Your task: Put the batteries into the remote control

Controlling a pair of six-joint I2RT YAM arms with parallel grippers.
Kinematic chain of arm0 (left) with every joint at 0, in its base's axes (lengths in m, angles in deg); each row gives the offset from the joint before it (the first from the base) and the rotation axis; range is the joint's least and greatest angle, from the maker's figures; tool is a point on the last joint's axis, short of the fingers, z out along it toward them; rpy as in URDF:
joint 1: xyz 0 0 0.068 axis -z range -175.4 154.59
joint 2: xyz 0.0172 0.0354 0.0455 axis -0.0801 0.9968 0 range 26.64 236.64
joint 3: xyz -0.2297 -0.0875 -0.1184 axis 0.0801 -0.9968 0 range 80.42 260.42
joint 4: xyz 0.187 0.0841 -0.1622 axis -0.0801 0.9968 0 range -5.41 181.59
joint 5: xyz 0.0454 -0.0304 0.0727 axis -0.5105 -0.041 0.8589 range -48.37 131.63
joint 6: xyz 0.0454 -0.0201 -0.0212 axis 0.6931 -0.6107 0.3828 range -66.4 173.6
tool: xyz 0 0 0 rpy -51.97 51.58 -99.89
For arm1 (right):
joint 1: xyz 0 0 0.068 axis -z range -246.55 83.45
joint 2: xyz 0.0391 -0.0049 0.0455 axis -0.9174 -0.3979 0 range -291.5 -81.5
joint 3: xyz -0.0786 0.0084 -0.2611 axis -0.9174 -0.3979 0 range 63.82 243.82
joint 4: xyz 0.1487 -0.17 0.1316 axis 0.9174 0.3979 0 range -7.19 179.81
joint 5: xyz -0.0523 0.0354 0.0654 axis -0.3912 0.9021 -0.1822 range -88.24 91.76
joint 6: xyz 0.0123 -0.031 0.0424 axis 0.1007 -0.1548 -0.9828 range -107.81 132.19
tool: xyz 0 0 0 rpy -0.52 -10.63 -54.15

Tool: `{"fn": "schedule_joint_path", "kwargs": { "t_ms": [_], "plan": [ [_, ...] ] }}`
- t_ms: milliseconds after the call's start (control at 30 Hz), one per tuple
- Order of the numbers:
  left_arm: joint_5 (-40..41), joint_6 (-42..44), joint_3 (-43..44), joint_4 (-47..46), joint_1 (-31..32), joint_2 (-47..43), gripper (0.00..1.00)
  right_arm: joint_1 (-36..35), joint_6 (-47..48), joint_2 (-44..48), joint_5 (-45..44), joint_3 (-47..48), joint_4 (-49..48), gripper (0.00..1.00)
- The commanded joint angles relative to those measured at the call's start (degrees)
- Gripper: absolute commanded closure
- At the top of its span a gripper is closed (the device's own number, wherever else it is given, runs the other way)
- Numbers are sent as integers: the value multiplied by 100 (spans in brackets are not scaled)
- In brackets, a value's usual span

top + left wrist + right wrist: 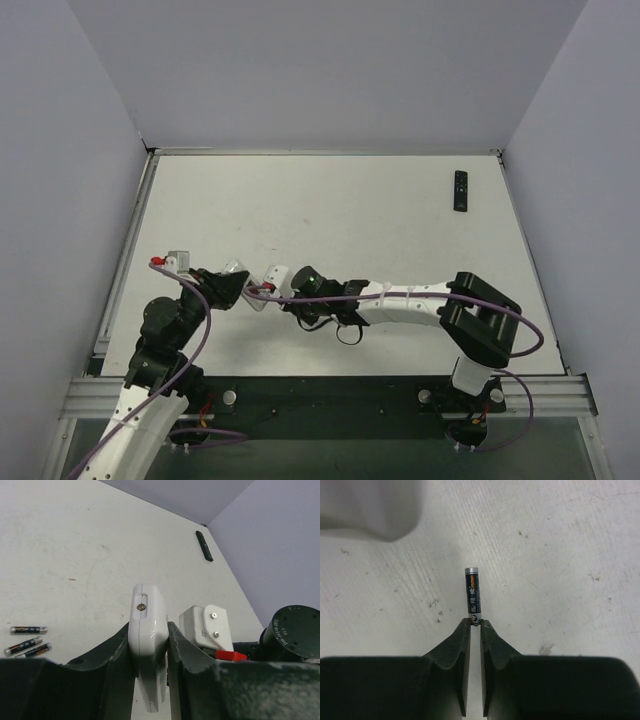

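Pinching the tip of the slim dark grey battery (473, 591), my right gripper (475, 623) should lift slowly toward the white plastic remote (145, 605) clamped in my left gripper (149, 632).

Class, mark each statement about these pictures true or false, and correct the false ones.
1. The left gripper clamps a white remote. True.
2. The right gripper is wide open. False: it is shut on the near end of one battery.
3. Three loose batteries lie on the table. True.
4. The black remote lies beside the arm bases. False: it lies near the table's far right corner.
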Motion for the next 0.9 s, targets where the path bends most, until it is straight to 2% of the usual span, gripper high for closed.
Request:
{"fn": "schedule_joint_path", "kwargs": {
  "t_ms": [0, 33, 133, 267, 400, 533, 700, 867],
  "plan": [
    [-1076, -527, -290, -1805, -18, 389, 100, -6, -445, 931, -423, -224, 345, 100],
    [-1218, -642, -404, -2426, -18, 608, 100, -23, -481, 1246, -485, -277, 424, 100],
    [-1605, -1047, -686, -3316, -18, 1135, 100, -24, -647, 1870, -774, -409, 820, 100],
    [-1799, -1293, -836, -3977, -9, 1646, 100, -58, -1166, 2619, -1074, -427, 1512, 100],
    [-1870, -1478, -976, -4602, 9, 2137, 100, -94, -1649, 3173, -820, -191, 1875, 100],
    [-1765, -1610, -1047, -5375, 193, 2551, 100, -181, -1957, 3051, -758, 319, 2515, 100],
    [-1097, -1540, -1065, -6209, 921, 3122, 100, -392, -2229, 2691, -898, 829, 2877, 100],
    [-658, -1636, -950, -6852, 1283, 3624, 100, -524, -2537, 2471, -1188, 1242, 3202, 100]
  ]
}}
